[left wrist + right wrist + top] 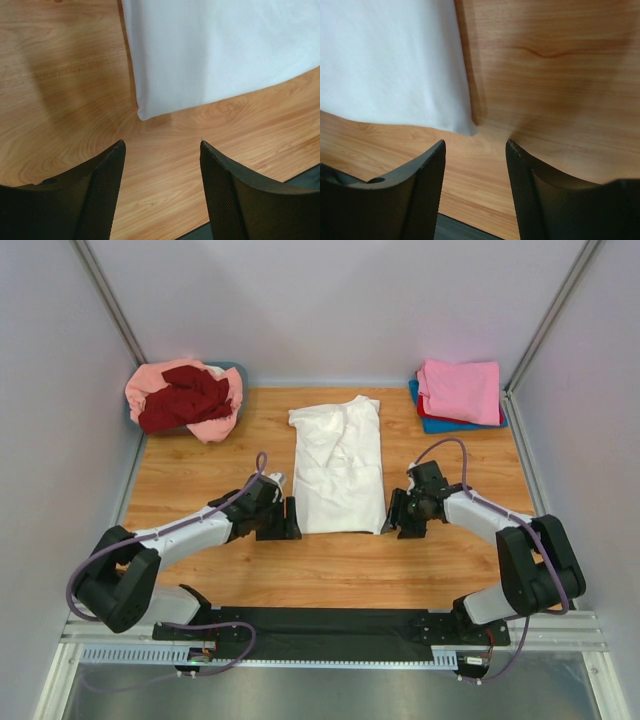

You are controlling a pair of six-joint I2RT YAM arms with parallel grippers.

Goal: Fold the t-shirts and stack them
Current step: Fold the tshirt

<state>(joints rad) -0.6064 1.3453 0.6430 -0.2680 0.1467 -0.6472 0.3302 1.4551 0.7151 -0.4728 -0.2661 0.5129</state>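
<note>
Left wrist view: I am holding my left pincer (161, 146) spread and empty, with a near corner of the folded off-white t-shirt (225, 50) lying at 12 o'clock on the desk (60, 100). My right pincer (475, 144) is gaping likewise at the other near corner. Crumpled t-shirts (185, 398) are sitting at 10 o'clock, a folded stack (460, 390) at 1 o'clock.

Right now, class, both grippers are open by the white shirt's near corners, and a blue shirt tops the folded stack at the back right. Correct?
No: the top external view shows a pink shirt on top; the blue shirt lies at the bottom. The rest stands.
</note>
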